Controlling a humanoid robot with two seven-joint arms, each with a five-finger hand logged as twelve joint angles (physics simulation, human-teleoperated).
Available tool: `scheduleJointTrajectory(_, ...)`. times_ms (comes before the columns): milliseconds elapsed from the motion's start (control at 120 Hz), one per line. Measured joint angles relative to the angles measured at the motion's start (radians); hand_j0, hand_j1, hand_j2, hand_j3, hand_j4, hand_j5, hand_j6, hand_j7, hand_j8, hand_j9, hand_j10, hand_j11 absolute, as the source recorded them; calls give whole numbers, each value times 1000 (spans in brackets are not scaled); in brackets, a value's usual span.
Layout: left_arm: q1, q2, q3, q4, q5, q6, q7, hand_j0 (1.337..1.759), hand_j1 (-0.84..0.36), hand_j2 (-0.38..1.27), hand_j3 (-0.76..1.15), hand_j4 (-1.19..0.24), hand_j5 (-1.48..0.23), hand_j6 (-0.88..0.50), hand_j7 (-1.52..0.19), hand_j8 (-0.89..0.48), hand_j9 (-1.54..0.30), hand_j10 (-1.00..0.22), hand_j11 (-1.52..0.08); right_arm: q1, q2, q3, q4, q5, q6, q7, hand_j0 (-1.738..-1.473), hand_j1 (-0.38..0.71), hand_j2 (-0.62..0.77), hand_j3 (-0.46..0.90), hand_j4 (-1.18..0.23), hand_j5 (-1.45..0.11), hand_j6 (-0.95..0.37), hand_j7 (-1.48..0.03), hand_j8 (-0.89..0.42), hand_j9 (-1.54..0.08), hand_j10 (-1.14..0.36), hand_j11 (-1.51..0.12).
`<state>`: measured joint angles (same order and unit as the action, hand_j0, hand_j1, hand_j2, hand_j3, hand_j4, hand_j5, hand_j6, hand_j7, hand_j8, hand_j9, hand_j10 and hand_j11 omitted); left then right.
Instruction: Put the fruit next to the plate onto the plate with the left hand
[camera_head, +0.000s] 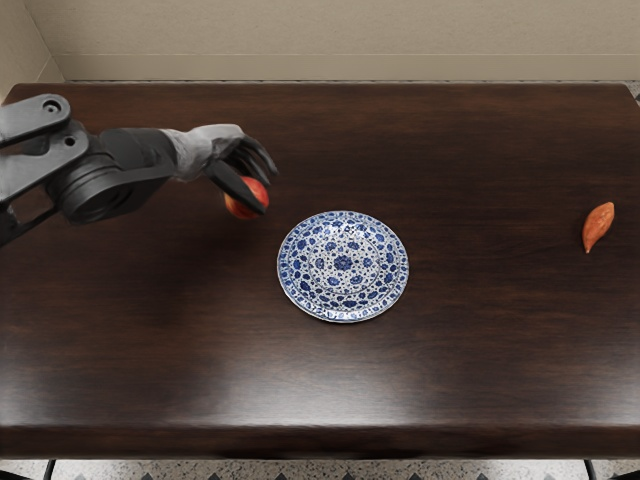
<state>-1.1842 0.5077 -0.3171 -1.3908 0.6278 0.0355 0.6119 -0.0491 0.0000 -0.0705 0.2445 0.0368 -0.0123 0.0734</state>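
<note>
Nearest, the front stretch of a dark wooden table lies bare and glossy. Further back, about mid-table, sits a round plate with a dense blue-and-white pattern, lying flat with nothing on it. Just beyond the plate and to its left is a small red-orange fruit, close beside the rim but not on it. The left hand reaches it from the plate's left, its grey-and-black arm entering at the picture's left edge. Dark fingers curl around the fruit, one crossing its front, so the hand seems clamped on it; whether the fruit is lifted off the table cannot be told. The grip from above and behind likely leaves the plate side free, so the fruit could be carried the short way across to the plate. The task reads as at the grasp, with the placing not yet done. Well to the plate's right, near the table's edge, lies an orange object, too far off to be the fruit meant. Beyond the plate, past the table's back edge, stands a plain beige wall. The right arm does not show.
</note>
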Motion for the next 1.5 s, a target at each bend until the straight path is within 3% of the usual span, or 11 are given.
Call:
scheduleJointTrajectory(83,0,-37,-13,0,-13,-9,0,1651,-179,121,0,-650,-924,-651,-919,-503,-902,-518,-889,0,0,0,0,0,0,0,-1658,-335,-2,0,-11,-15,-11,-15,-11,-15,-11,-15)
scheduleJointTrajectory(233,2,-46,-21,0,-17,-14,0,1653,-233,258,0,-668,-937,-670,-932,-497,-913,-515,-905,0,0,0,0,0,0,0,-1658,-335,-2,0,-11,-15,-11,-15,-11,-15,-11,-15)
scheduleJointTrajectory(425,38,-165,-11,-1,-20,-16,0,1654,-295,394,0,-691,-966,-692,-961,-466,-935,-470,-933,0,0,0,0,0,0,0,-1658,-335,-2,0,-11,-15,-11,-15,-11,-15,-11,-15)
scheduleJointTrajectory(600,41,-210,16,1,-18,-16,0,1655,-293,431,0,-691,-972,-692,-969,-484,-954,-489,-933,0,0,0,0,0,0,0,-1658,-335,-2,0,-11,-15,-11,-15,-11,-15,-11,-15)
scheduleJointTrajectory(642,34,-210,18,9,-16,-15,0,1655,-258,392,0,-639,-897,-640,-894,-484,-881,-483,-863,0,0,0,0,0,0,0,-1658,-335,-2,0,-11,-15,-11,-15,-11,-15,-11,-15)
scheduleJointTrajectory(875,39,-208,-17,56,-22,-53,-1,1657,134,129,0,-222,-310,-223,-309,-173,-304,-172,-299,0,0,0,0,0,0,0,-1658,-335,-2,0,-11,-15,-11,-15,-11,-15,-11,-15)
scheduleJointTrajectory(975,50,-130,-131,59,-125,-237,-1,1658,210,81,0,-143,-198,-143,-197,-113,-195,-112,-191,-1,0,-1,0,0,0,0,-1658,-335,-2,0,-11,-15,-11,-15,-11,-15,-11,-15)
scheduleJointTrajectory(1133,140,10,-296,61,-373,-545,-1,1658,276,39,0,-74,-101,-74,-101,-60,-100,-60,-98,-1,0,0,0,0,0,0,-1658,-335,-2,0,-11,-15,-11,-15,-11,-15,-11,-15)
scheduleJointTrajectory(1317,298,196,-342,68,-579,-629,-1,1658,317,16,0,-32,-44,-32,-44,-27,-43,-26,-43,-2,0,0,0,0,0,0,-1658,-335,-2,0,-11,-15,-11,-15,-11,-15,-11,-15)
scheduleJointTrajectory(1408,332,314,-347,72,-671,-640,-1,1658,328,11,0,-21,-29,-21,-29,-17,-29,-17,-28,-2,0,0,0,0,0,0,-1658,-335,-2,0,-11,-15,-11,-15,-11,-15,-11,-15)
scheduleJointTrajectory(1500,334,360,-349,111,-719,-644,-1,1658,334,7,0,-14,-20,-14,-20,-12,-19,-12,-19,-2,0,0,0,0,0,0,-1658,-335,-2,0,-11,-15,-11,-15,-11,-15,-11,-15)
